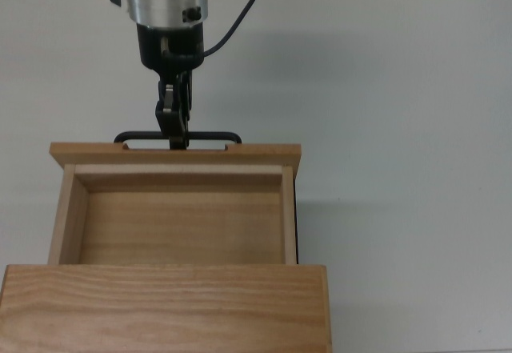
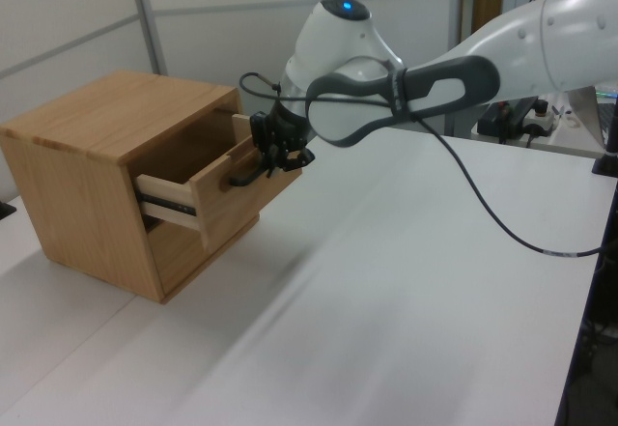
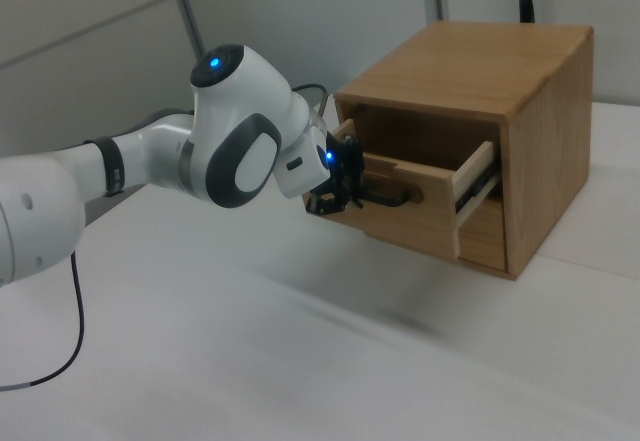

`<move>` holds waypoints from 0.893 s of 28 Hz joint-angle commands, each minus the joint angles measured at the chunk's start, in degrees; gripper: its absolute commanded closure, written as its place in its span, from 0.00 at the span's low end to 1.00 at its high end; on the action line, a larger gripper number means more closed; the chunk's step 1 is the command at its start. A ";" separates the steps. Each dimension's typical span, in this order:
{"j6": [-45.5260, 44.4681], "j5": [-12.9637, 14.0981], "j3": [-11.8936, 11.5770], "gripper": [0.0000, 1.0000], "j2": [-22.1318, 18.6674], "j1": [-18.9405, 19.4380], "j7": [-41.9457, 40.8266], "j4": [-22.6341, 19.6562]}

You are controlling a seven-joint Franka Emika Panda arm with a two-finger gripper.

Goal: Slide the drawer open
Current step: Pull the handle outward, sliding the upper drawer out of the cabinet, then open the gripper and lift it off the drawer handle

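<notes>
The drawer (image 1: 176, 221) is a pale wooden tray, empty inside, pulled well out of the wooden cabinet (image 1: 164, 309). Its front panel (image 1: 175, 153) carries a thin black bar handle (image 1: 178, 138). My gripper (image 1: 178, 138) reaches down from the top view's upper edge and is shut on the middle of that handle. In the left view the drawer (image 2: 227, 199) sticks out toward the left view's right, with my gripper (image 2: 273, 157) at its front. The right view shows the drawer (image 3: 415, 201) out of the cabinet (image 3: 470, 111) and my gripper (image 3: 345, 193) at the handle.
The cabinet stands on a white table (image 1: 400, 129). The white arm (image 2: 435, 78) stretches across from the left view's right, with a black cable (image 2: 502, 223) hanging under it. A grey partition wall (image 2: 222, 20) stands behind the cabinet.
</notes>
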 commanded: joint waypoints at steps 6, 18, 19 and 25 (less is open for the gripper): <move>-12.94 0.35 -0.25 1.00 -5.75 -0.18 -2.80 -1.99; -22.27 0.53 -0.33 1.00 -8.21 -0.62 -5.18 -1.64; -22.88 0.53 -0.34 1.00 -8.30 -0.62 -5.18 -1.64; -28.77 0.70 -0.34 1.00 -8.65 -1.15 -5.09 1.08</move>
